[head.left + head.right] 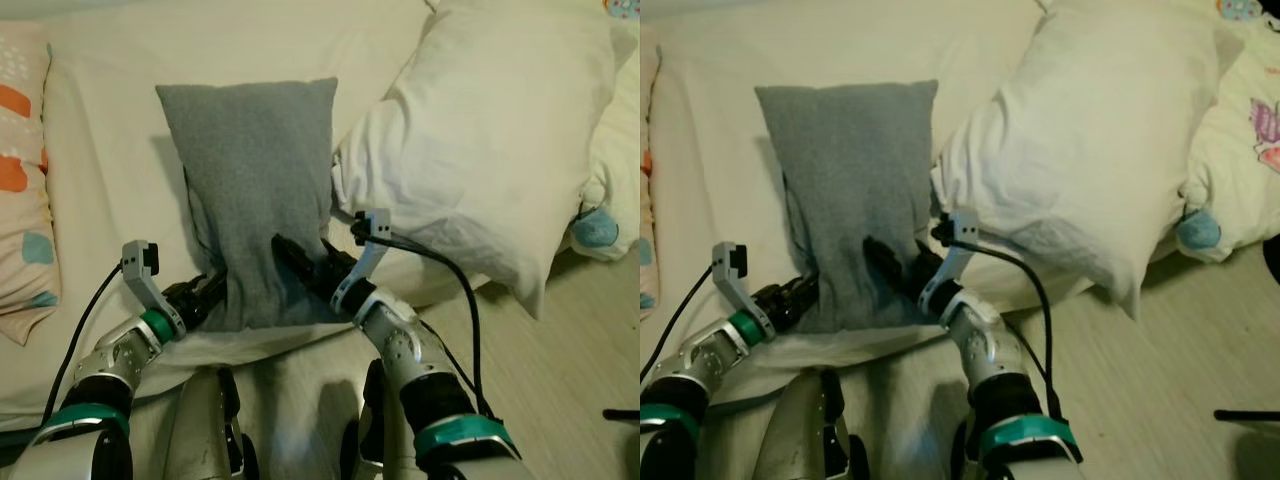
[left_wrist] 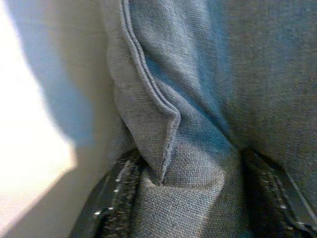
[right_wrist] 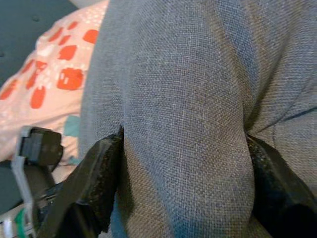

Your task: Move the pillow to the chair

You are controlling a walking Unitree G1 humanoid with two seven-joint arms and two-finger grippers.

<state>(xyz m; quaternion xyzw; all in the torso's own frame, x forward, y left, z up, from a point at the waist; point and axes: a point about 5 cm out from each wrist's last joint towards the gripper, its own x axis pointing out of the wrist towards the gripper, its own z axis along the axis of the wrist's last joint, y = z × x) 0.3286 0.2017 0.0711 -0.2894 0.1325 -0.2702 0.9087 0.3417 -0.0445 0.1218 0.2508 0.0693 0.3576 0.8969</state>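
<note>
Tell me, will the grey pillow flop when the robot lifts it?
Probably a bit: the grey pillow bunches between the left gripper fingers, so it's soft. It looks light and plump. The woven cloth seems grippy, so the right gripper likely won't slip.

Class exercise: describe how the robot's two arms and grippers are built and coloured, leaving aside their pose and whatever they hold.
Both arms are silver metal with teal-green rings at the joints. A pale grey bracket carrying a small dark module rises from each wrist. A black cable runs along each forearm. The left gripper and right gripper each have two long black fingers with ridged inner faces.

matt grey woven-cloth pillow [image 1: 255, 190]
</note>
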